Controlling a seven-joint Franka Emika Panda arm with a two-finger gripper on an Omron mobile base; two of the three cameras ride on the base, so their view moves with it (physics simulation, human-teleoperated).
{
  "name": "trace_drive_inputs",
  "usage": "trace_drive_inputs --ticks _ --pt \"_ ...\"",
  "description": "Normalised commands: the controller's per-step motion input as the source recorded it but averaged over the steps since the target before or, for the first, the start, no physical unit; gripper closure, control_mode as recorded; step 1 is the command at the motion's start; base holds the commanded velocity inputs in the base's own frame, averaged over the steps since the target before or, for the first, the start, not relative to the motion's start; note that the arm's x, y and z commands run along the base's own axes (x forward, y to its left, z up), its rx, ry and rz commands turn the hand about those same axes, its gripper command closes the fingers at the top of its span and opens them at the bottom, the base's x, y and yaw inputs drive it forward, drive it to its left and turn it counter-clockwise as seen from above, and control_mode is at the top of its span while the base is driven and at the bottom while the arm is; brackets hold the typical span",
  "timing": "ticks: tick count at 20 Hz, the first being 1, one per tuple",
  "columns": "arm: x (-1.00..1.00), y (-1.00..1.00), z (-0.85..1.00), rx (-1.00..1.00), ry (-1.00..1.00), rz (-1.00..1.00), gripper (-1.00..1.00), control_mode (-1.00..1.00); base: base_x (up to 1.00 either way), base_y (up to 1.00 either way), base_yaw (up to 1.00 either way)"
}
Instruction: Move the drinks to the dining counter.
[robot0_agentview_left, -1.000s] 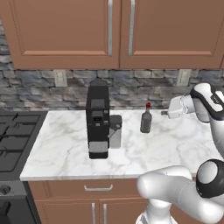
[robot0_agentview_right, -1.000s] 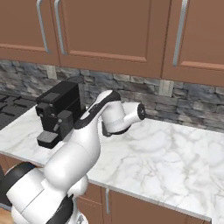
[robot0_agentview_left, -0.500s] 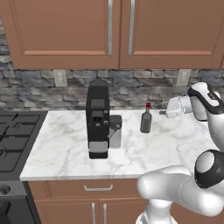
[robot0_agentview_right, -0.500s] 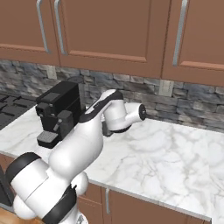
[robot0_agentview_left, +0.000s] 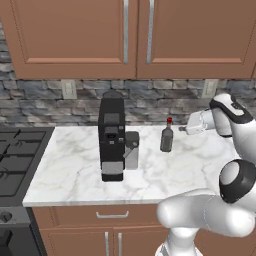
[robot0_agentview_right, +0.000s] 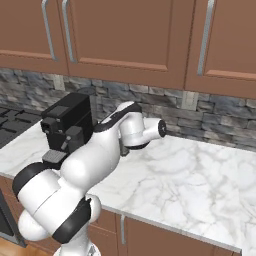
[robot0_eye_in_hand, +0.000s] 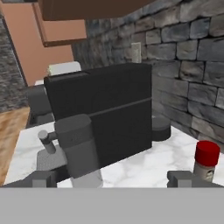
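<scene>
On the marble worktop (robot0_agentview_left: 150, 175) under the brown wall cupboards (robot0_agentview_left: 135, 37): one squat grey bottle with a red cap (robot0_agentview_left: 167, 136), upright, just right of the black coffee machine (robot0_agentview_left: 112, 137) and clear of it. The same bottle's red cap (robot0_eye_in_hand: 206, 154) appears at the lower right of the hand view, just beside one fingertip (robot0_eye_in_hand: 181, 177). Gripper (robot0_agentview_left: 184, 129): jaws spread fully, holding nothing, hovering level with the bottle's cap, near it on its right and apart from it. Change over the last second: small; the forearm has eased slightly toward the bottle and the elbow has risen in the left base view, while bottle and machine sit where they were. Bearing on the task: judged as the reach-in toward the first drink, with no grasp made and no drink moved; the work looks barely begun. Other items: stove burners (robot0_agentview_left: 15, 160) at far left, stone backsplash (robot0_agentview_left: 45, 100) with wall sockets (robot0_agentview_left: 68, 89). The dining counter lies outside these views.
</scene>
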Motion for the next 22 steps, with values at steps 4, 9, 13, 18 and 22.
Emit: trace_drive_inputs --ticks 4,9,13,18,22 --pt "0.22 0.00 -0.09 0.00 0.00 0.00 -1.00 -1.00 0.00 0.00 0.00" --pt "0.24 0.00 -0.12 0.00 0.00 0.00 -1.00 -1.00 0.00 0.00 0.00" --pt "0.24 0.00 -0.18 0.00 0.00 0.00 -1.00 -1.00 0.00 0.00 0.00" --pt "0.22 0.00 -0.18 0.00 0.00 0.00 -1.00 -1.00 0.00 0.00 0.00" --pt "0.22 -0.01 -0.15 0.00 0.00 0.00 -1.00 -1.00 0.00 0.00 0.00"
